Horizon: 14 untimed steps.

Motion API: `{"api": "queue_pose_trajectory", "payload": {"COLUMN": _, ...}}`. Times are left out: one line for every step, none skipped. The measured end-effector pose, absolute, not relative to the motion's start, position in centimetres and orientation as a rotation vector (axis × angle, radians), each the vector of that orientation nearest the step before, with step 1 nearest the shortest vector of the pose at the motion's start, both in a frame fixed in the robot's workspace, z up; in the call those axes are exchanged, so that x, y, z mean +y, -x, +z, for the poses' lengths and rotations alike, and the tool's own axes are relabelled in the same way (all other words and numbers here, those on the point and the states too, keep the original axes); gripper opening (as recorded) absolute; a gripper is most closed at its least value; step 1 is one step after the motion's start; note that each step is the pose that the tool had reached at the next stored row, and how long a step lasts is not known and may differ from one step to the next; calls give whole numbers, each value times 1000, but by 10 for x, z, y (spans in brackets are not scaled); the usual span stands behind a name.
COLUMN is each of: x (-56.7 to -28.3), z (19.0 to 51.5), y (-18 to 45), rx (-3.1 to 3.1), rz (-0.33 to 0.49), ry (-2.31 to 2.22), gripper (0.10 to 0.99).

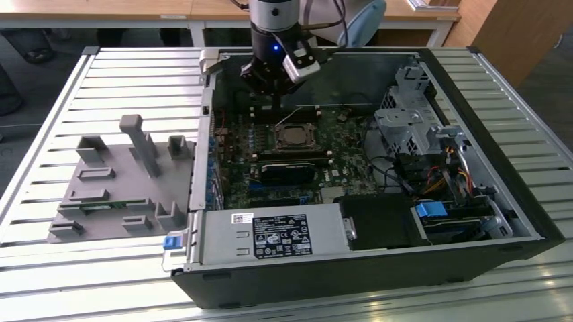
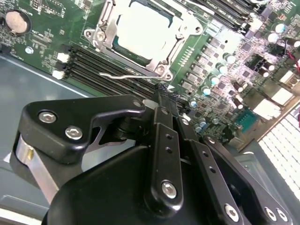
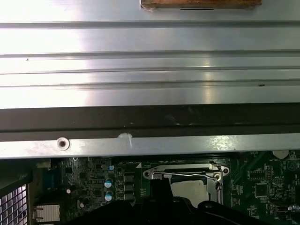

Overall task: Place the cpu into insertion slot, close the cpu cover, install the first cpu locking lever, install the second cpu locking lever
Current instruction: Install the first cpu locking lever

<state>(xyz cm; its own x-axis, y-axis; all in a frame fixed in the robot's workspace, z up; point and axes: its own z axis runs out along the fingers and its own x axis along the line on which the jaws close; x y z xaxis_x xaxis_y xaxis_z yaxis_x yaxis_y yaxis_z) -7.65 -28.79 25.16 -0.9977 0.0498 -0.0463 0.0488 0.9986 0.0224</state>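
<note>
In the middle of the green circuit board [image 2: 42,47], the small silvery square cpu [image 2: 140,28] lies under the thin metal frame cover [image 2: 105,26], already down; a thin wire lever [image 2: 124,75] looks unhooked; the black gripper [image 2: 161,93], pressed together and empty, hovers beside it.

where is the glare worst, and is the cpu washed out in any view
In the second wrist view glare washes the cpu to near white; in the first wrist view bright streaks run across the slatted table; in the exterior view that table shines at the exterior view's left while the computer case interior is dimmer.
</note>
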Motion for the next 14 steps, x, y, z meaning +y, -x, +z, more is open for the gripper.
{"api": "queue_pose_trajectory", "payload": {"x": -288, "z": 252, "y": 75, "rx": 3094, "rz": 33, "ry": -76, "gripper": 106}}
{"api": "queue_pose_trajectory", "payload": {"x": -288, "z": 252, "y": 74, "rx": 3094, "rz": 33, "ry": -76, "gripper": 106}}
{"api": "queue_pose_trajectory", "payload": {"x": -288, "z": 252, "y": 73, "rx": 3094, "rz": 33, "ry": -76, "gripper": 106}}
{"api": "queue_pose_trajectory", "payload": {"x": -288, "z": 251, "y": 72, "rx": 3094, "rz": 33, "ry": -76, "gripper": 106}}
{"api": "queue_pose_trajectory", "payload": {"x": -288, "z": 251, "y": 72, "rx": 3094, "rz": 33, "ry": -76, "gripper": 106}}
{"api": "queue_pose_trajectory", "payload": {"x": -288, "z": 251, "y": 71, "rx": 3094, "rz": 34, "ry": -76, "gripper": 106}}
{"api": "queue_pose_trajectory", "payload": {"x": -288, "z": 251, "y": 71, "rx": 3094, "rz": 36, "ry": -76, "gripper": 106}}
{"api": "queue_pose_trajectory", "payload": {"x": -288, "z": 251, "y": 71, "rx": 3093, "rz": 37, "ry": -76, "gripper": 106}}
{"api": "queue_pose_trajectory", "payload": {"x": -288, "z": 250, "y": 71, "rx": 3093, "rz": 38, "ry": -77, "gripper": 106}}
{"api": "queue_pose_trajectory", "payload": {"x": -288, "z": 250, "y": 71, "rx": 3094, "rz": 37, "ry": -77, "gripper": 106}}
{"api": "queue_pose_trajectory", "payload": {"x": -288, "z": 249, "y": 70, "rx": 3094, "rz": 37, "ry": -76, "gripper": 106}}
{"api": "queue_pose_trajectory", "payload": {"x": -288, "z": 249, "y": 70, "rx": 3094, "rz": 37, "ry": -76, "gripper": 106}}
{"api": "queue_pose_trajectory", "payload": {"x": -288, "z": 248, "y": 70, "rx": 3094, "rz": 37, "ry": -76, "gripper": 106}}
{"api": "queue_pose_trajectory", "payload": {"x": -288, "z": 248, "y": 70, "rx": 3094, "rz": 37, "ry": -77, "gripper": 106}}
